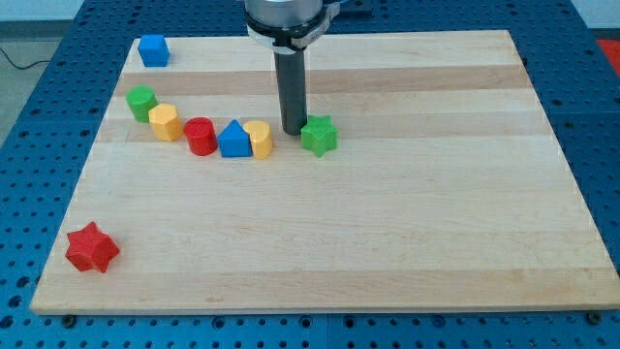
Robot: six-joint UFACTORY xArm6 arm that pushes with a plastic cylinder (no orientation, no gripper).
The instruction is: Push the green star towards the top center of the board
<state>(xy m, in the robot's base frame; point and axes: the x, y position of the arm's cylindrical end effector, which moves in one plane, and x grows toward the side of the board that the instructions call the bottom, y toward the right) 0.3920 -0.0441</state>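
Note:
The green star (pixel 319 135) lies near the middle of the wooden board (pixel 387 223), a little above its centre. My tip (pixel 292 131) stands just to the left of the star, touching or almost touching its left side. The dark rod rises from there to the view's top edge.
A curved row lies left of the tip: a yellow block (pixel 259 140), a blue block (pixel 233 139), a red cylinder (pixel 201 136), another yellow block (pixel 164 122) and a green block (pixel 141 102). A blue cube (pixel 153 49) sits at top left. A red star (pixel 92 248) lies at bottom left.

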